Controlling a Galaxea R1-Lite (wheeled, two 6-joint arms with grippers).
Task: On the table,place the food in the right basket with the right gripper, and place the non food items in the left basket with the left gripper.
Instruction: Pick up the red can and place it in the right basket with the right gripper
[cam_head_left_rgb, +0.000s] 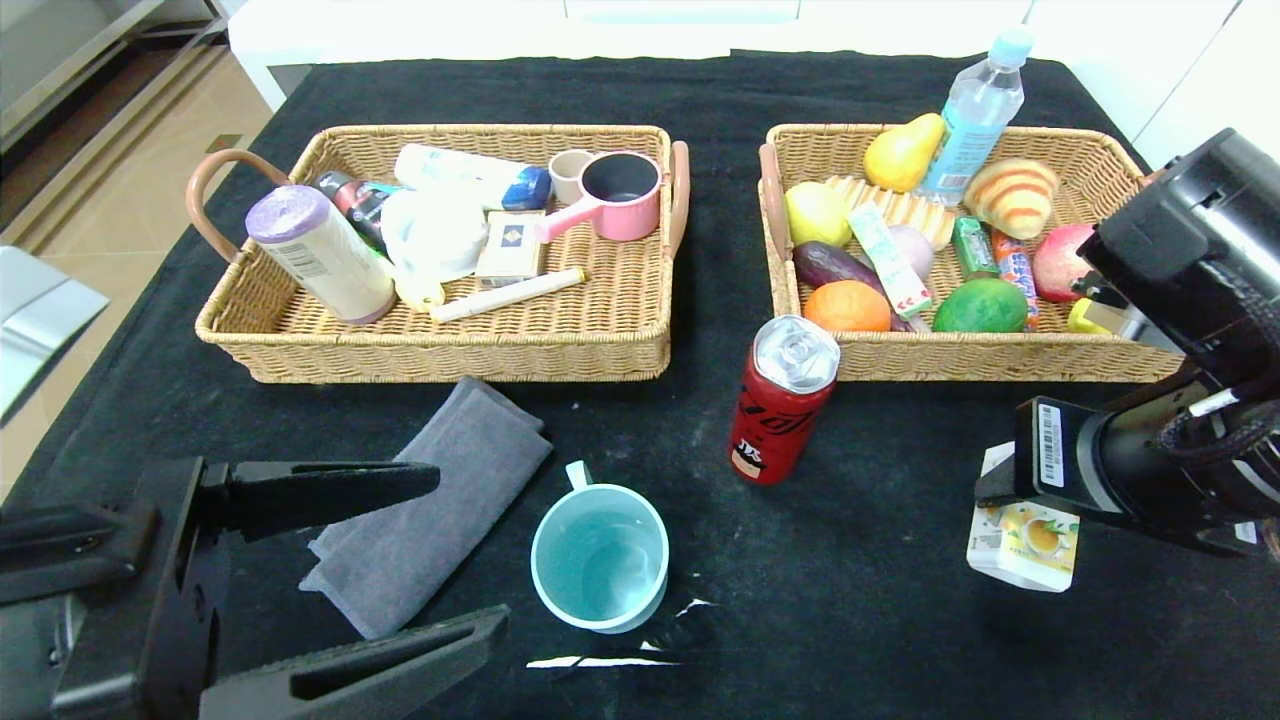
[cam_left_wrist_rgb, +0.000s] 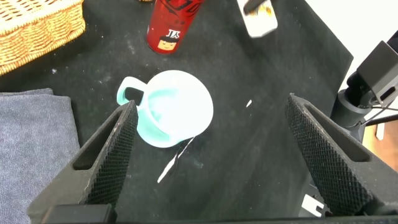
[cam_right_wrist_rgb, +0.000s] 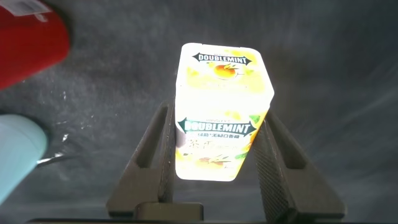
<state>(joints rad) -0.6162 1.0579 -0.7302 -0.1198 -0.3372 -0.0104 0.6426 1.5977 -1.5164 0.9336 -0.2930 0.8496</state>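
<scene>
Both baskets already hold a good deal. The right basket (cam_head_left_rgb: 1100, 155) carries fruit, bread, a bottle and candy sticks; the left basket (cam_head_left_rgb: 330, 150) holds a pink saucepan (cam_head_left_rgb: 612, 195), a purple-capped canister (cam_head_left_rgb: 318, 250) and other household things. Four task items remain outside the baskets, so the sorting looks well advanced but not finished.

Of the food, the red soda can (cam_head_left_rgb: 783, 400) stands upright just in front of the right basket's front wall, near its left corner. The white-and-yellow carton (cam_head_left_rgb: 1025, 535) is toward the table's right edge, and the right gripper (cam_right_wrist_rgb: 214, 165) has its two fingers clamped against the carton's sides; the carton is lifted off the cloth. Of the non-food items, the teal mug (cam_head_left_rgb: 600, 555) stands upright near the front edge, and the folded grey towel (cam_head_left_rgb: 430, 510) lies just beside it, toward the left edge. The left gripper (cam_head_left_rgb: 400, 560) hovers at the front left corner, jaws spread wide and holding nothing.

The head view hides the right fingers behind the wrist body; only the right wrist view shows the grip and the carton's Doublemint label. The left wrist view shows the mug (cam_left_wrist_rgb: 174, 109) lying ahead of the open left fingers (cam_left_wrist_rgb: 112, 149), roughly between them, untouched.
</scene>
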